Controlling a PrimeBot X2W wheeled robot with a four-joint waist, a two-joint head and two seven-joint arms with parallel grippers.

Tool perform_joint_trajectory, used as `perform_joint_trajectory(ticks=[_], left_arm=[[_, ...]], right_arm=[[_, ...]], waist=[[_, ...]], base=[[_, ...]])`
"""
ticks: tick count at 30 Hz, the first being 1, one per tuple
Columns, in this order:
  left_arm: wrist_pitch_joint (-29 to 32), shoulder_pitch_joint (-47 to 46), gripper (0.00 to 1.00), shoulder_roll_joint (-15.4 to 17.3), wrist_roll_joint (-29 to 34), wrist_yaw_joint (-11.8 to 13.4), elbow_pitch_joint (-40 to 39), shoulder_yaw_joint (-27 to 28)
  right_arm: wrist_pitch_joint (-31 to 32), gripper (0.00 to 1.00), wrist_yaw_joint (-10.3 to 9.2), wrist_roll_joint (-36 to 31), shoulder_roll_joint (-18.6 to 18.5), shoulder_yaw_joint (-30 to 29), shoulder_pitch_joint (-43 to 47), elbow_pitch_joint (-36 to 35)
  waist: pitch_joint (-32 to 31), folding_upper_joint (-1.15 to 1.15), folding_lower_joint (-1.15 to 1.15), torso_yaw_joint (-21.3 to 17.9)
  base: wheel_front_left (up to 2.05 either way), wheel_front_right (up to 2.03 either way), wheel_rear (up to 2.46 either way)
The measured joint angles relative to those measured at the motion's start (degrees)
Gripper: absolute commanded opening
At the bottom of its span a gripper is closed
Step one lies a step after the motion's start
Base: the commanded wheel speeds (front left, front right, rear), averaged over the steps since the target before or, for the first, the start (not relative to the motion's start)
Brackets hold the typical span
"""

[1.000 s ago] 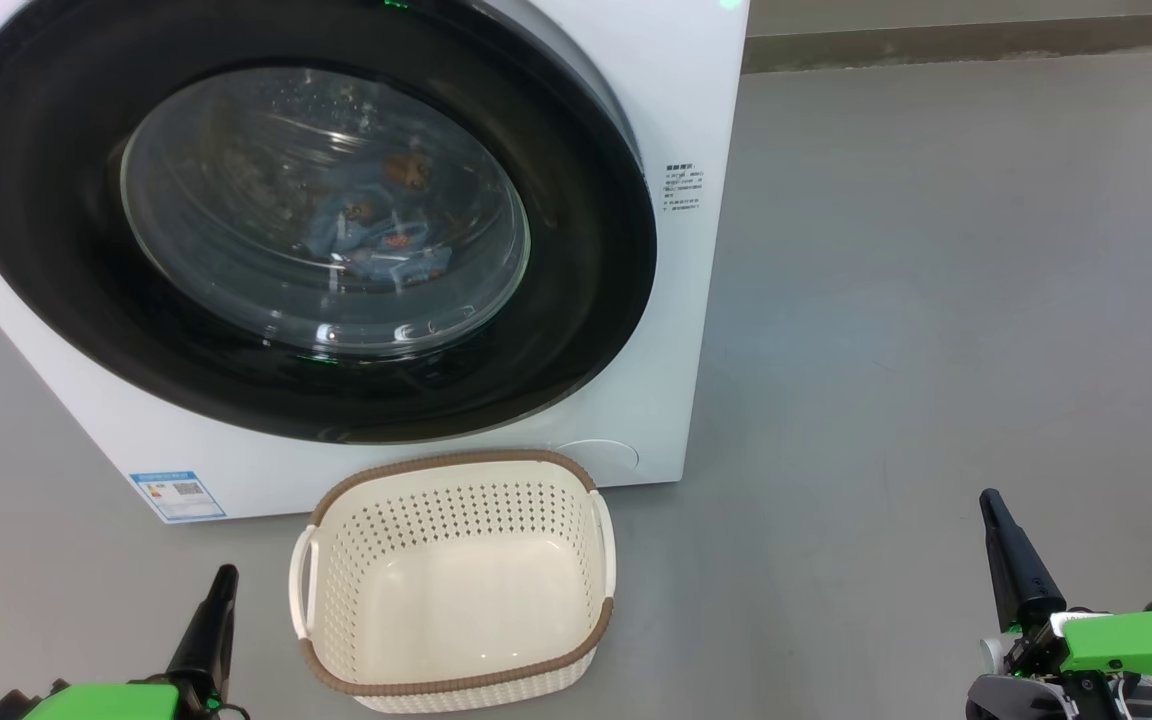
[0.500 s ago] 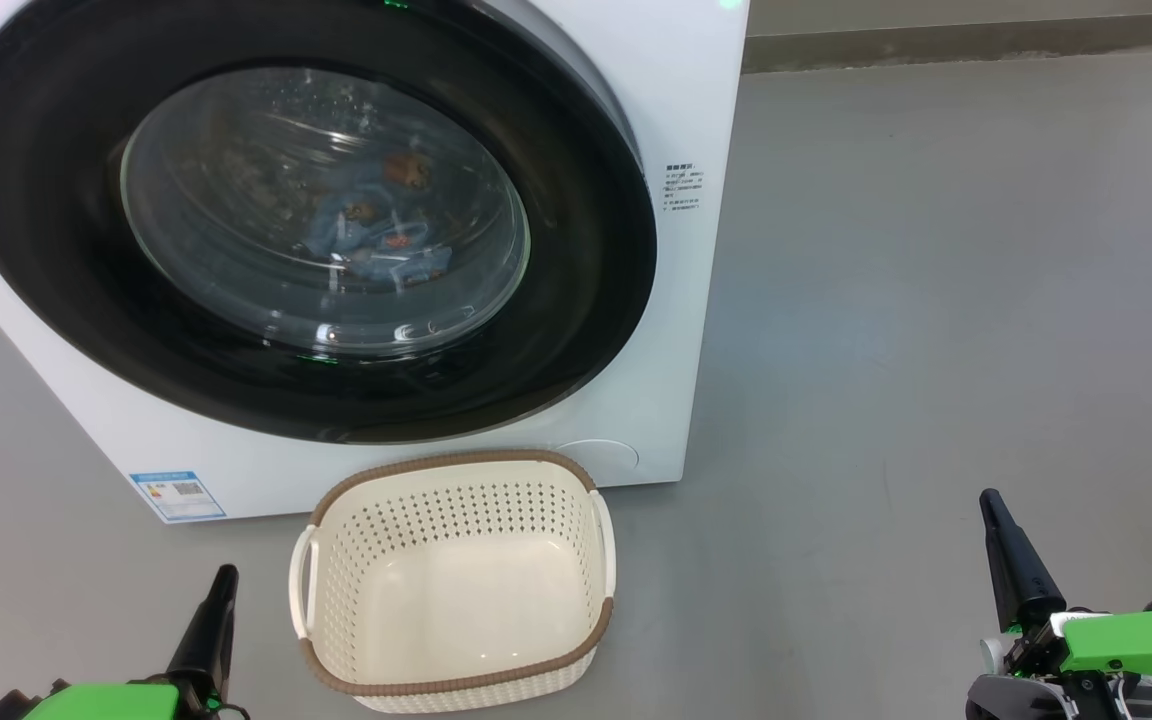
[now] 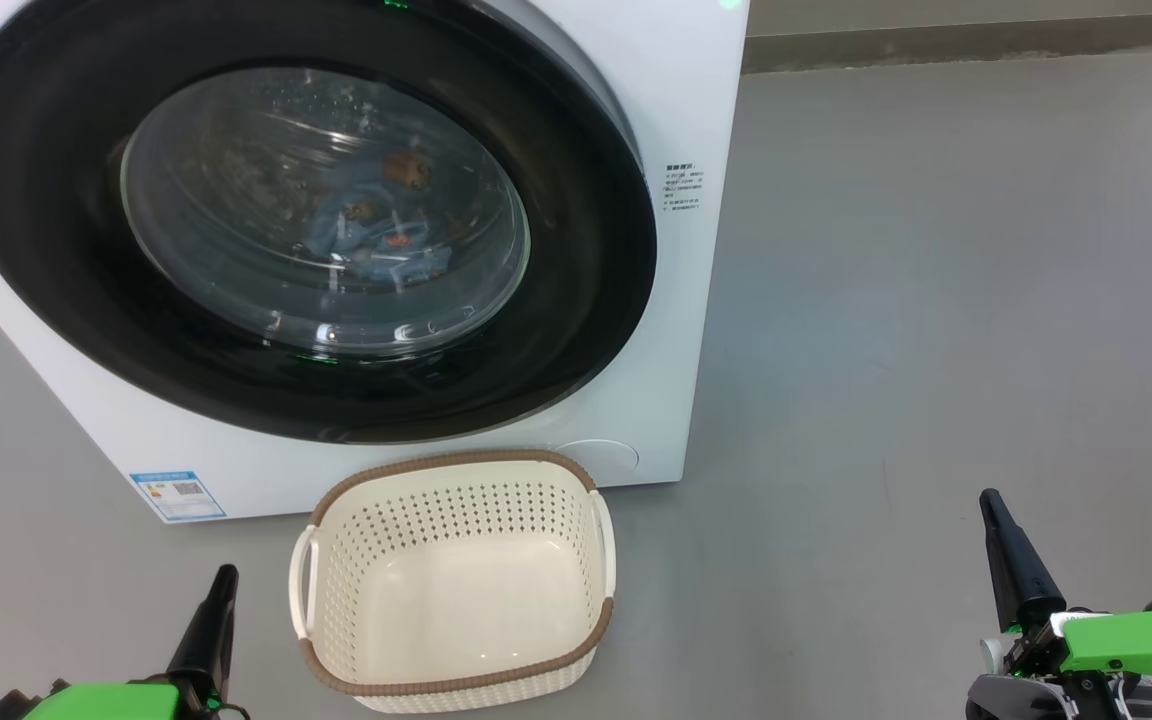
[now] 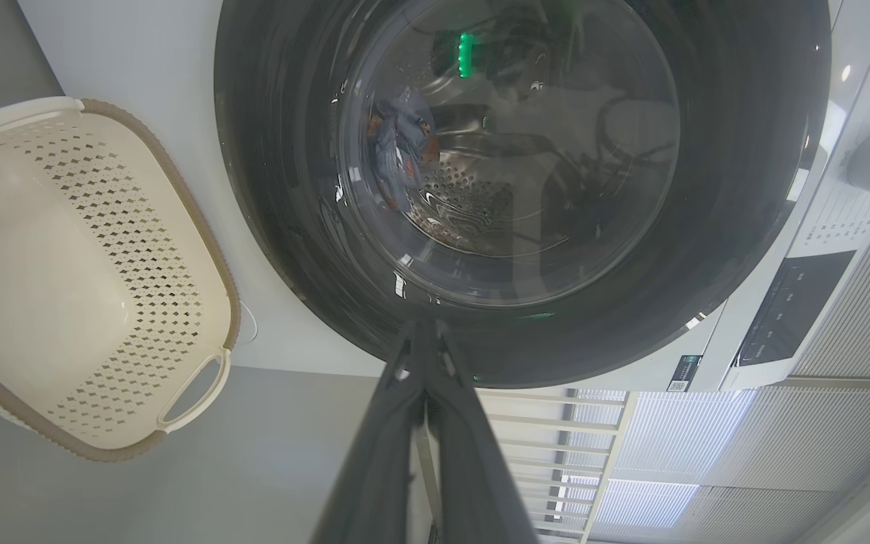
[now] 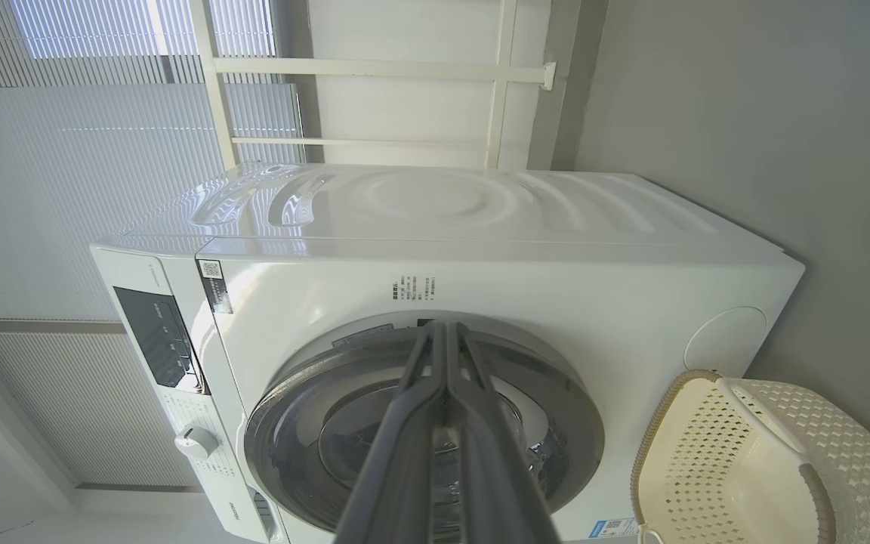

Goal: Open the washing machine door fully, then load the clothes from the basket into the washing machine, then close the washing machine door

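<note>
door: washing machine door [image 3: 586,300] shut flush on washing machine [image 3: 681,90]
load: clothes [image 3: 376,235] visible thru glass, inside drum
basket: basket [image 3: 456,463] empty, on floor just in front of machine
progress: all 3 steps look done, nothing left afaict
L side: left pincer [image 3: 226,573] closed, empty, just left of basket, below door
R side: right pincer [image 3: 988,498] closed, empty, well apart to right of basket & door

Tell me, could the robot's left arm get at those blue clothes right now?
Probably not. The clothes lie behind the washing machine door, which looks shut, so its glass blocks the way. The left gripper sits low beside the empty basket, fingers together.
</note>
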Motion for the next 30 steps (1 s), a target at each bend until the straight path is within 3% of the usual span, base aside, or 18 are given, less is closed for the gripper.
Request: perform_joint_trajectory(ticks=[30], left_arm=[[0.0,0.0,0.00,0.0,0.0,0.0,0.0,0.0]], right_arm=[[0.0,0.00,0.00,0.0,0.0,0.0,0.0,0.0]], waist=[[0.0,0.00,0.00,0.0]], base=[[0.00,0.00,0.00]])
